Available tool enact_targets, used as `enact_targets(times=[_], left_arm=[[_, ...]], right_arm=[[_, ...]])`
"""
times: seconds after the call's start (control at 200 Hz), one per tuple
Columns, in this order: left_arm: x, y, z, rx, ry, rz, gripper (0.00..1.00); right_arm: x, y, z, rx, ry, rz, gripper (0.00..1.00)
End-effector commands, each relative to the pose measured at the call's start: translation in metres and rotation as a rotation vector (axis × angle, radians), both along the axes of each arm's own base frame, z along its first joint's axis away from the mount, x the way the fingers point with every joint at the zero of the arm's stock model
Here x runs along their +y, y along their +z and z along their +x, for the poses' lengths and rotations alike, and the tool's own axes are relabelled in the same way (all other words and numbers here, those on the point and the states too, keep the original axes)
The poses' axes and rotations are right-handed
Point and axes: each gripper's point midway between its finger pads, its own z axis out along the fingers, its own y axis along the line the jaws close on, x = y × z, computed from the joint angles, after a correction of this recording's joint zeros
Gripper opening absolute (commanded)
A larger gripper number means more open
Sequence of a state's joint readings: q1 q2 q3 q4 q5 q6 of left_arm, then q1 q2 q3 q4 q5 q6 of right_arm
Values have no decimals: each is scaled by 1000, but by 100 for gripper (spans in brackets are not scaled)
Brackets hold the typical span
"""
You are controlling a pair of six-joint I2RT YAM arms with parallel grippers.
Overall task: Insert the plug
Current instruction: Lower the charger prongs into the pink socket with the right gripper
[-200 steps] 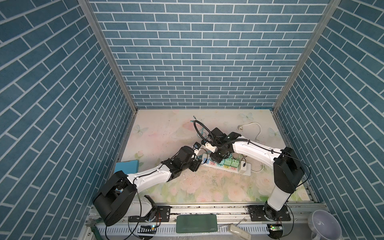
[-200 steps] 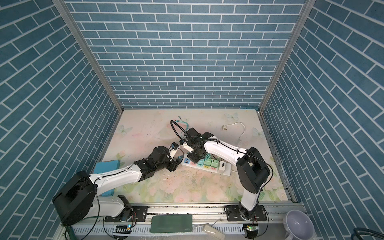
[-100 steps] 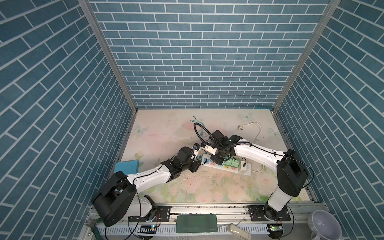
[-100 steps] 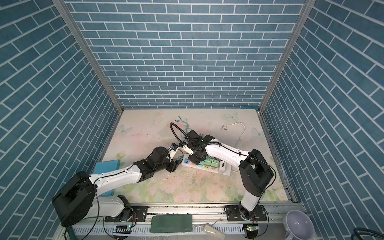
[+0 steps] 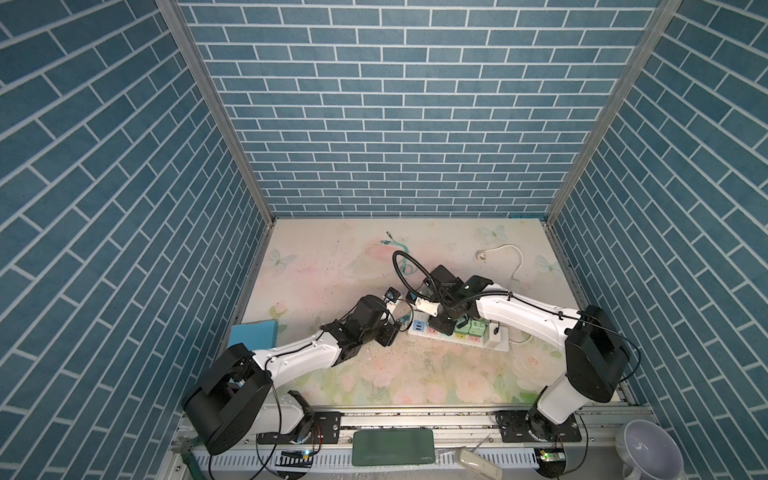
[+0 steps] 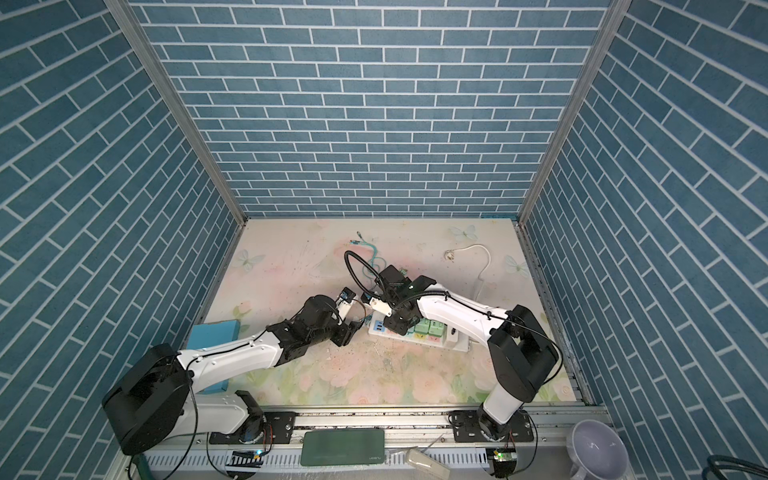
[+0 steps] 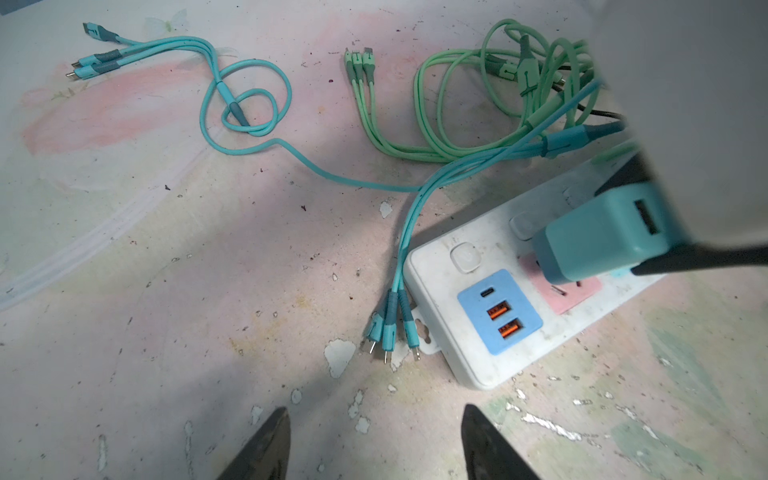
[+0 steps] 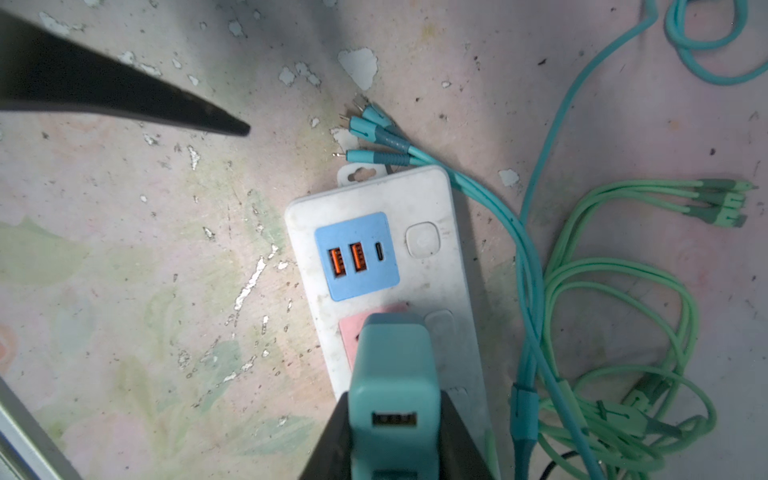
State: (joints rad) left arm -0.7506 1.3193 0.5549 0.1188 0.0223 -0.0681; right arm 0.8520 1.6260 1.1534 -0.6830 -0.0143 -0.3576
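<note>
- Your right fingers (image 8: 328, 444) pinched the teal plug (image 8: 395, 374) from 2 sides, 1 dark finger on each flank. The plug's USB port faced the wrist camera.
- The plug was over the pink socket (image 7: 577, 295) of the white power strip (image 7: 478, 361), the socket right next to the blue USB panel (image 7: 498, 318).
- In the left wrist view the plug's base met the pink face, and the body leaned instead of standing square. The prongs were hidden, so you could not tell how far in they sat.
- Your left fingers (image 7: 266, 449) were spread wide and held nothing. They hung over the bare desk (image 7: 166, 332), near the strip's end but apart from it.
- The blue panel showed 2 orange USB ports and 1 smaller port beside them.
- 3 teal connectors (image 7: 390, 328) lay on the desk just beside the strip's end, close to its hanging tab. Their cable ran along the strip's side.
- A green cable bundle (image 7: 457, 104) lay loosely coiled beyond the strip, with 3 connectors fanned out from it.
- In both top views your 2 arms met near the middle of the desk, over the end of the strip nearer your left arm.
- Green blocks (image 5: 476, 330) sat in the strip farther along, toward your right arm.
- A blue box (image 5: 253, 334) lay at the desk's left edge, and a white cord (image 5: 513, 257) lay near the back right. The box was well apart from the strip.
</note>
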Motion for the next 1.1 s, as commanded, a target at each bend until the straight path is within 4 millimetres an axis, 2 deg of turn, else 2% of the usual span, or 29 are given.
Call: enact_targets(times=[0.0,0.295,0.445,0.55,0.67,0.82,0.915,1.045,1.095], left_arm=[[1,2,-1,-5,0,-4,66],[1,3,-3,-6,-5,-11,66],[4,20,-2,-47,-1,-34,67],[9,37,-2,-90,11,-42,69],[22,63,-1,-159,45,-49,71],[45,95,1,-276,136,-72,80],[61,107,2,-335,194,-67,92],[79,111,5,-390,269,-43,100],[86,109,7,-394,303,-28,100]], right_arm=[[-39,-44,-25,69,54,-183,0],[-41,-59,-20,63,84,-230,0],[-38,-63,-13,98,67,-199,0],[-37,-74,-19,157,70,-210,0],[-34,-84,-26,224,54,-214,0],[-34,-96,-30,264,42,-217,0],[-35,-104,-31,285,22,-243,0],[-33,-93,-18,221,-3,-235,0],[-29,-83,-14,201,-11,-212,5]])
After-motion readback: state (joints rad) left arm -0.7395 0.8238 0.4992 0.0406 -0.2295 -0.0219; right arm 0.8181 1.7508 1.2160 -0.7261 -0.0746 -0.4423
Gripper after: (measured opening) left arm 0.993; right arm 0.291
